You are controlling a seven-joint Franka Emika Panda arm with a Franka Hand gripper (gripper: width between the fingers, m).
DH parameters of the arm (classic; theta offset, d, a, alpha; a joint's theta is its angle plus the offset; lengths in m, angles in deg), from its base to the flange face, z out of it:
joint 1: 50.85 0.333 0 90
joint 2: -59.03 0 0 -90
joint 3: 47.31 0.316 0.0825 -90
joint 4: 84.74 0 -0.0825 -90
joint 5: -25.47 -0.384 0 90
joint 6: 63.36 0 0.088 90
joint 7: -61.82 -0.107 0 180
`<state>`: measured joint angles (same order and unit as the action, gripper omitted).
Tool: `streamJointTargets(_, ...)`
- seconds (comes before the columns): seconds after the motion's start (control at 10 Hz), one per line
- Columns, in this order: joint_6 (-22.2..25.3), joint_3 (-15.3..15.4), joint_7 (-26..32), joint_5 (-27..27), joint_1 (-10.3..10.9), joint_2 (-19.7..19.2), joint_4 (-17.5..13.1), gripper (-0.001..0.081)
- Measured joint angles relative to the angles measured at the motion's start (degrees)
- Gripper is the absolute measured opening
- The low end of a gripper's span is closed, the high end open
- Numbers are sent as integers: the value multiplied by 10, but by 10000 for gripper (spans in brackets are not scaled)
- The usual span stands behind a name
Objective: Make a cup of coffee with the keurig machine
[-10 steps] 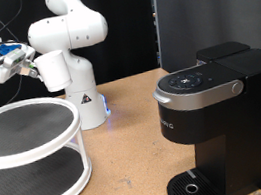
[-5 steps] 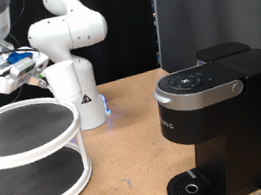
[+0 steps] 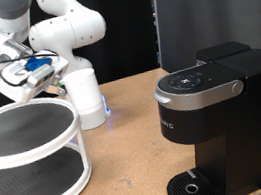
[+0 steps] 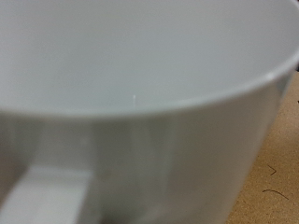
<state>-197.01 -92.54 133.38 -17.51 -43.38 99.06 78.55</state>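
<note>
The cup (image 3: 84, 93) is a plain white mug, hanging in the air above the table, in front of the robot's white base. My gripper (image 3: 57, 82) is shut on it from the exterior view's left, hand tilted, blue-marked body above the fingers. In the wrist view the cup's white wall (image 4: 140, 112) fills nearly the whole frame, with its handle (image 4: 47, 191) at one corner; the fingers are hidden there. The keurig machine (image 3: 215, 113) stands matte black at the exterior view's right, lid down, with its round drip spot (image 3: 192, 186) bare.
A white two-tier round rack (image 3: 40, 189) with dark mesh shelves stands at the exterior view's left, just below the hand. A black panel (image 3: 211, 7) rises behind the machine. The table (image 3: 133, 168) is brown wood.
The arm has swung towards the exterior view's right and slightly down, carrying the cup from the upper left corner to a spot in front of the robot's base.
</note>
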Motion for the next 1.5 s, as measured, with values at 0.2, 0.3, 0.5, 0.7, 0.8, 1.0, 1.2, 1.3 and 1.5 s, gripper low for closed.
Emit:
streamJointTargets(0.2, -43, 3, 4, -59, 63, -20, -10, 74)
streamJointTargets(0.3, -67, 3, 12, -90, 96, -29, -14, 74)
streamJointTargets(0.5, -112, 5, 30, -142, 159, -50, -21, 74)
streamJointTargets(0.7, -128, 3, 35, -156, 181, -68, -28, 74)
streamJointTargets(0.8, -113, -4, 35, -156, 181, -67, -29, 74)
streamJointTargets(1.0, -117, -11, 47, -162, 185, -75, -20, 74)
streamJointTargets(1.2, -158, -29, 112, -226, 222, -102, -15, 74)
streamJointTargets(1.3, -174, -44, 157, -276, 250, -123, -17, 74)
streamJointTargets(1.5, -183, -74, 245, -378, 303, -172, -26, 74)
